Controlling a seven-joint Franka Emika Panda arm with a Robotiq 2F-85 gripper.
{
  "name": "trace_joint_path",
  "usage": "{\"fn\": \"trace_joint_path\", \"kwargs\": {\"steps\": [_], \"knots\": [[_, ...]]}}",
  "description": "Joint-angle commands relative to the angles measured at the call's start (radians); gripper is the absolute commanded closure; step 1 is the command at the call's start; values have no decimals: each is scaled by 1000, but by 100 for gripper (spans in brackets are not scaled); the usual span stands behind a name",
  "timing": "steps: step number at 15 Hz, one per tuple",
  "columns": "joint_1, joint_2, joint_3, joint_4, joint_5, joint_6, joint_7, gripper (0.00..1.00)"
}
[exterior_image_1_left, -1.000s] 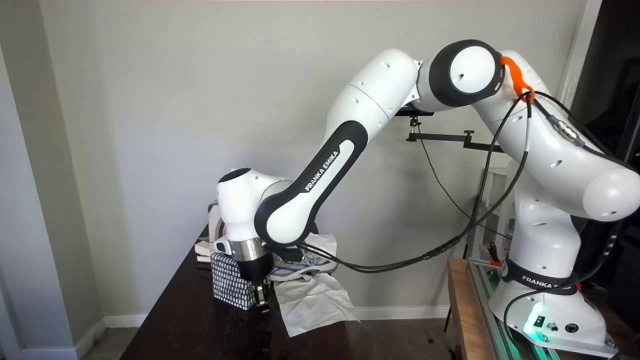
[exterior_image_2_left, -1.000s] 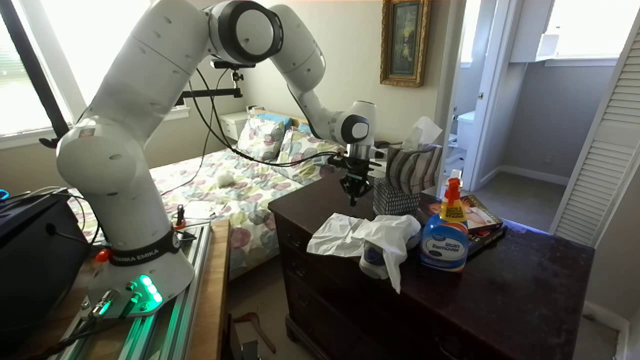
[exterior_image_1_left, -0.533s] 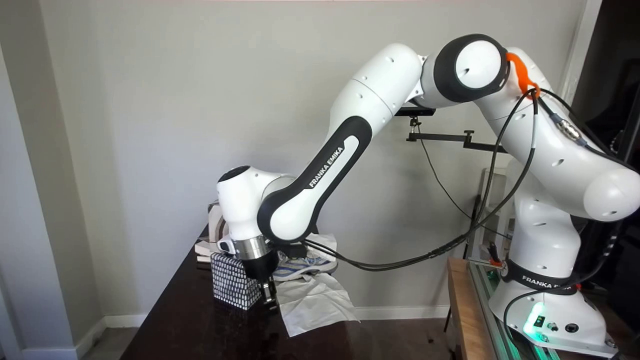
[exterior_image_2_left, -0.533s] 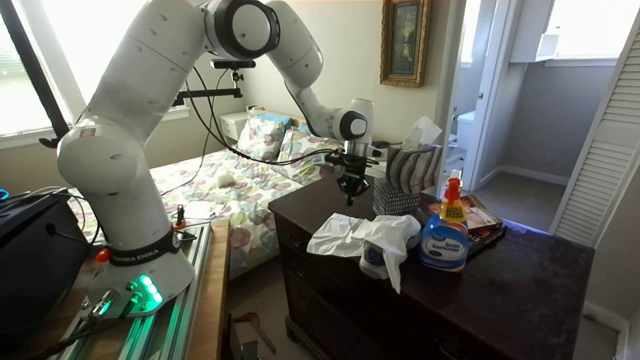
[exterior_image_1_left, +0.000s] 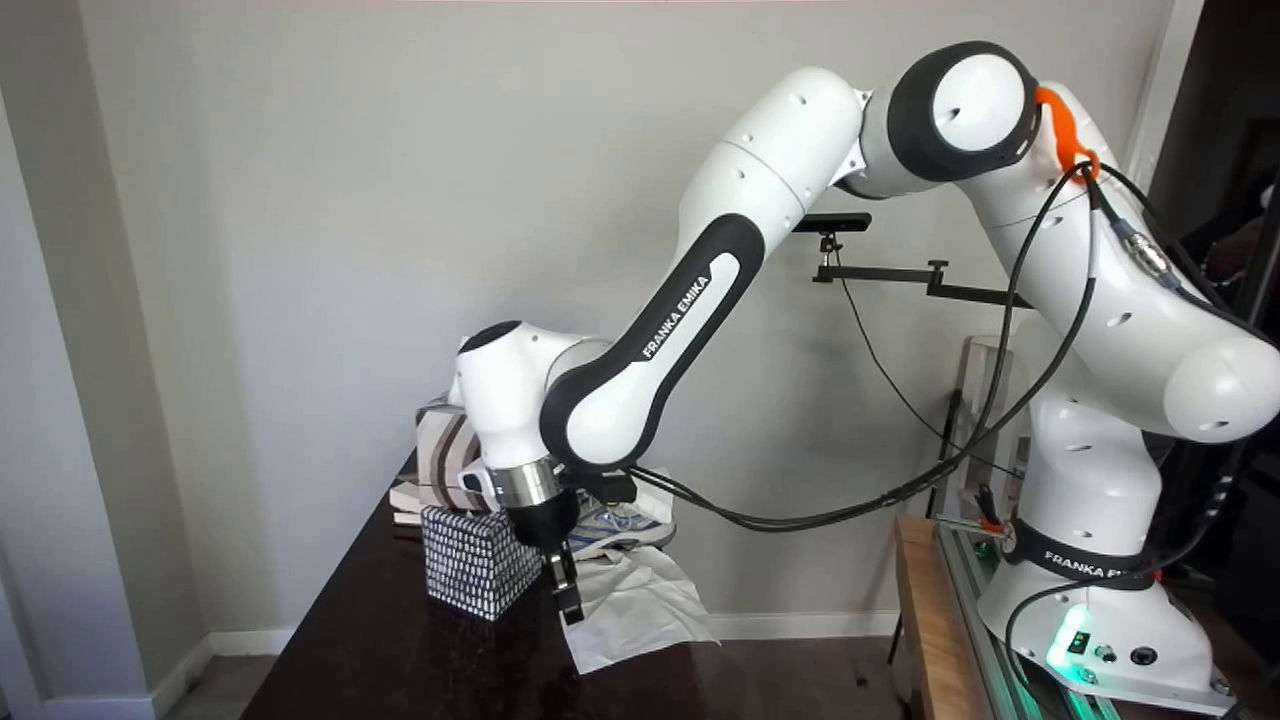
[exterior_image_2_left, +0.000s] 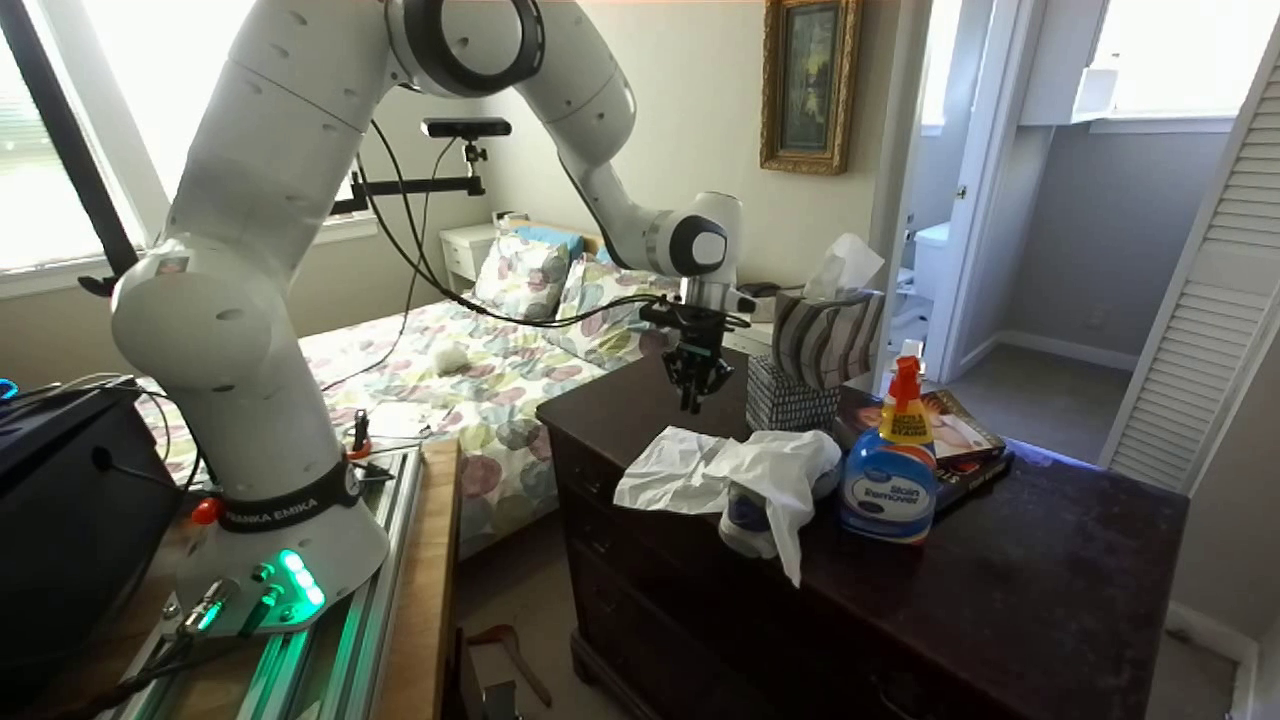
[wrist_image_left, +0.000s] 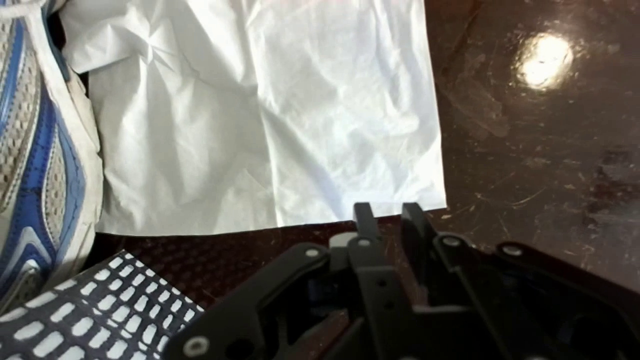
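The dark dresser top (exterior_image_2_left: 1040, 560) gleams — patterned bed (exterior_image_2_left: 480, 385) beyond, pale walls (exterior_image_1_left: 350, 250).

A narrowly parted pincer (wrist_image_left: 386, 214) hangs near a white sheet (wrist_image_left: 265, 120) — a shoe (wrist_image_left: 47, 150) alongside.

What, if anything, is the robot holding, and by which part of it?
Nothing: the jaws stand slightly apart and empty, near the edge of the white paper.
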Motion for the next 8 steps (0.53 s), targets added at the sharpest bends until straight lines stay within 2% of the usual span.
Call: {"fn": "trace_joint_path", "kwargs": {"steps": [1, 6, 7, 8], "knots": [[-12, -2, 14, 1, -9, -5, 7, 74], [-13, -6, 15, -7, -9, -4, 7, 73], [-16, -14, 13, -20, -12, 11, 4, 48], [-14, -14, 16, -21, -7, 8, 10, 48]]}}
